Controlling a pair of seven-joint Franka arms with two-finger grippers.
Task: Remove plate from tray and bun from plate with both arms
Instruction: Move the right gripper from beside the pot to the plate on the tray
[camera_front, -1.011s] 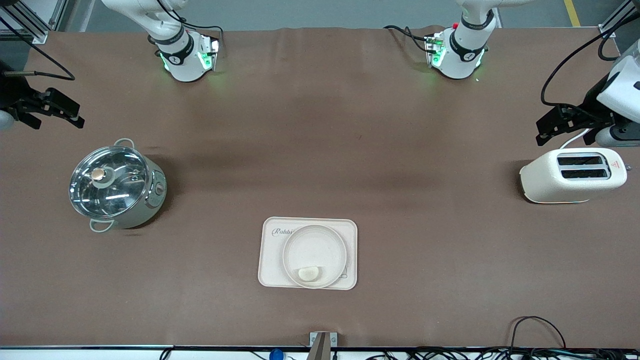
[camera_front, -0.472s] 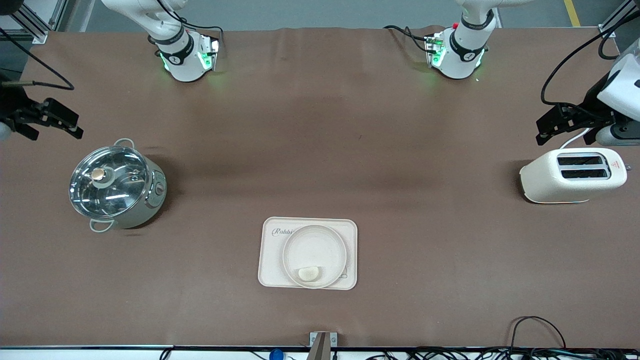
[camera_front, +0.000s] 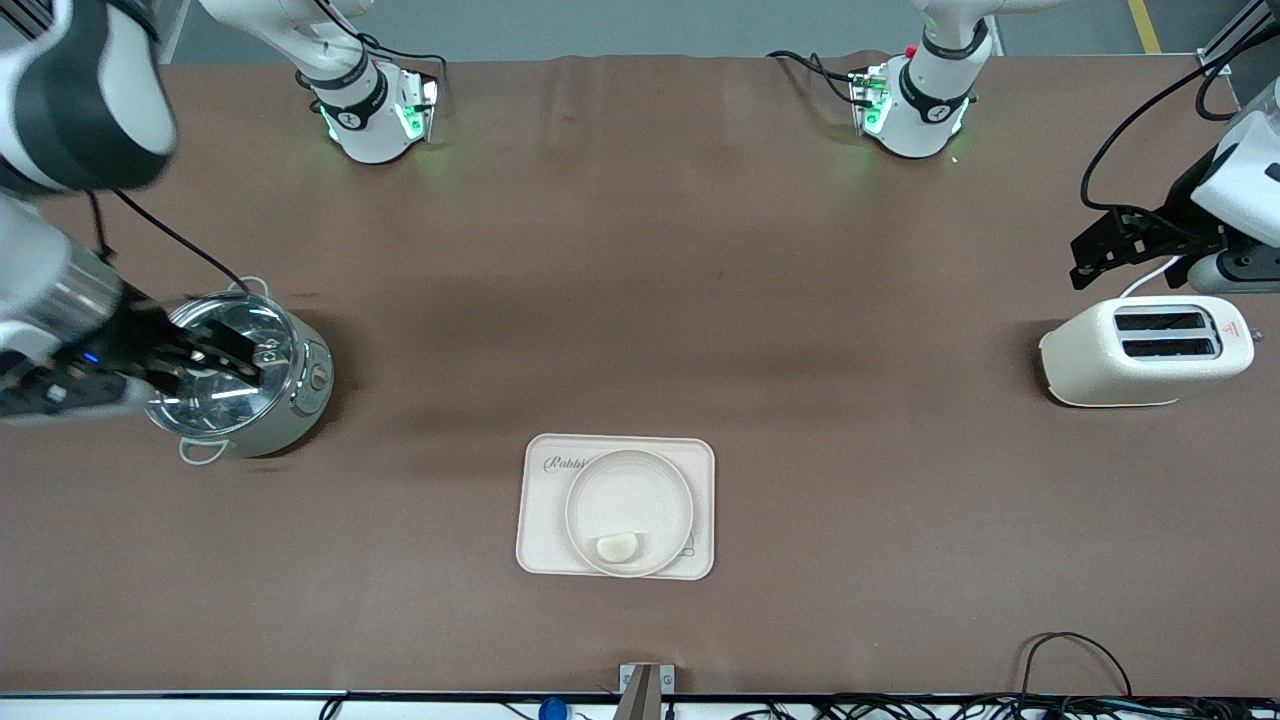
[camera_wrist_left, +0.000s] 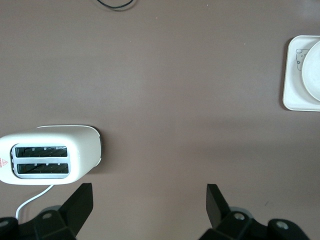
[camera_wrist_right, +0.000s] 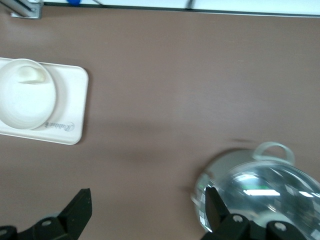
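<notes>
Cream round plate, bun at its six o'clock, awaits both wide-open grippers, right and left: approach opposite rims squarely.

Our arms are glossy white with black joint bands; green lights glow at both bases. Black cables trail along them. Our grippers are black, with wedge-shaped fingers and small round screws.

Open left hand above toaster
</notes>
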